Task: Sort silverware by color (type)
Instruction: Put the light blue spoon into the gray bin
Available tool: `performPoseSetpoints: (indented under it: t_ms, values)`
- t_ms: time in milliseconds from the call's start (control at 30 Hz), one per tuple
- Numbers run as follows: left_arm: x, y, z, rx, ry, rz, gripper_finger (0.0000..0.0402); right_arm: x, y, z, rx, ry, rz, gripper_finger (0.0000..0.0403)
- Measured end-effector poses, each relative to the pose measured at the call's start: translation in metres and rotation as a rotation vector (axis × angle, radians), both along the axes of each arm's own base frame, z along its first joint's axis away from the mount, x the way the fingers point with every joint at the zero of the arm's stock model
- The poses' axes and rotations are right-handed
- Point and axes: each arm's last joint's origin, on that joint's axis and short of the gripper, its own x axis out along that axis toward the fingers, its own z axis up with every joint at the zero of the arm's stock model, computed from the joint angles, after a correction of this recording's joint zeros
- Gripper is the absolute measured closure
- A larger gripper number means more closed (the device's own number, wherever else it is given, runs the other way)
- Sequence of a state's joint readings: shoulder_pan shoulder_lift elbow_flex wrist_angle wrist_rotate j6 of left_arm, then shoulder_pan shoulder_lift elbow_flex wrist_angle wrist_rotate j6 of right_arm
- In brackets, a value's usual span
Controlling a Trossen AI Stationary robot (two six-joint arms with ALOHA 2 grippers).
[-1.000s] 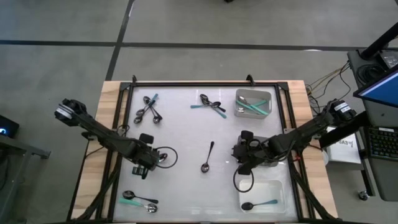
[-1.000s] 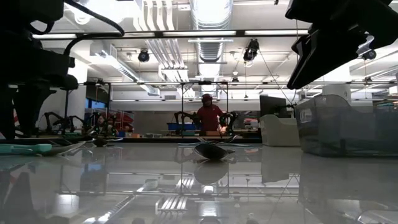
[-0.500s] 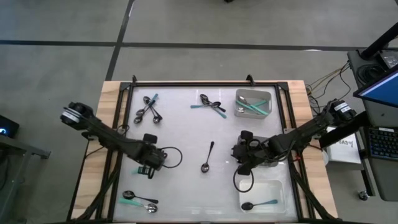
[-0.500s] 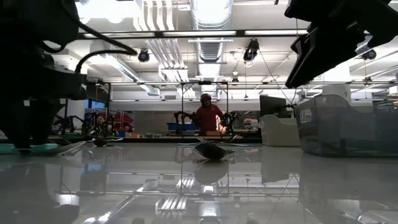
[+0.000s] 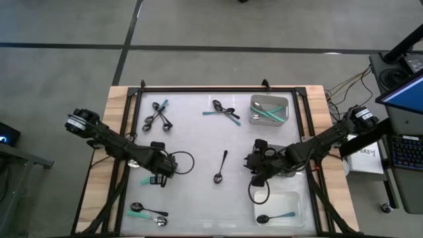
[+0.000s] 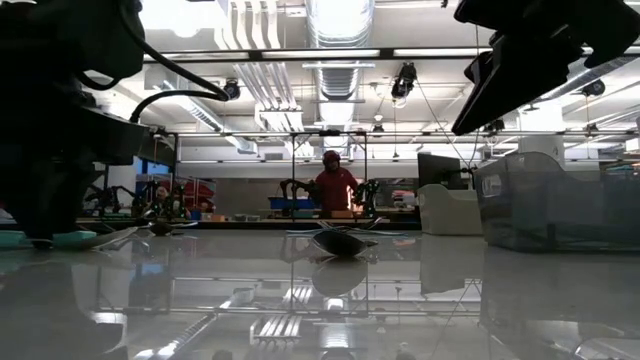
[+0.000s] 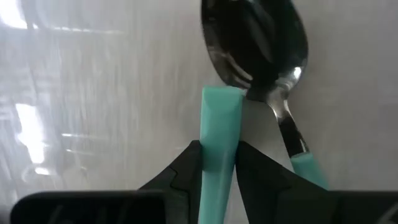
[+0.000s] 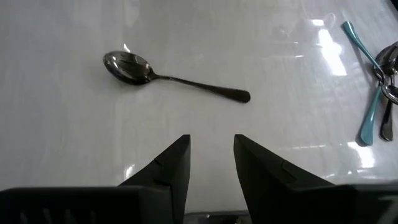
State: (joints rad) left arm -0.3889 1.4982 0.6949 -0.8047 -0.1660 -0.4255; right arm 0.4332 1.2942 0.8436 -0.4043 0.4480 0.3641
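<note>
One teal-handled spoon (image 7: pixel 219 140) sits between the fingers of our left end effector (image 7: pixel 217 163), and the wrist view shows the fingers pinched on the handle near its end, with the handle's free end out in front. In the overhead view that end effector (image 5: pixel 158 177) is low over the left-middle of the table (image 5: pixel 192 132).

We'd say the trick here is to check the pinch is square on the flat of the handle before lifting, since a thin, slick handle could easily twist or slip. A second teal bit (image 7: pixel 309 169) shows just beside it, so we'd lift straight up to avoid dragging it along.

Our right end effector (image 8: pixel 211 155) hangs with its fingers apart and nothing between them, right of centre, facing the lone dark metal spoon (image 5: pixel 220 168) mid-table.

Farther out, a small teal-and-metal pile (image 5: pixel 148 211) lies at the near left edge, one spoon (image 5: pixel 275 217) rests in the white tray (image 5: pixel 299 198), and two more clusters (image 5: pixel 159 115) (image 5: pixel 222 111) sit along the far side. The grey tray (image 5: pixel 269 99) at far right holds teal-handled ones.
</note>
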Motion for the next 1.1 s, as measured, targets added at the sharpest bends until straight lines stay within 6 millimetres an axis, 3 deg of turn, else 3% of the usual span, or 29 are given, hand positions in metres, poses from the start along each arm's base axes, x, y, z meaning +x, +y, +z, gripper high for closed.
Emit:
performPoseSetpoints:
  t_ms: [600, 800, 1100]
  values:
    - [0.002, 0.002, 0.007, 0.093, -0.010, 0.142, 0.0351, 0.004, 0.002, 0.003, 0.023, -0.053, -0.003, 0.0287]
    - [0.008, 0.002, 0.029, 0.175, -0.004, 0.152, 0.0353, 0.006, 0.002, 0.005, 0.010, -0.087, -0.023, 0.0287]
    - [0.039, -0.005, 0.075, 0.235, -0.204, 0.140, 0.0353, 0.006, -0.001, 0.007, -0.061, -0.132, -0.093, 0.0287]
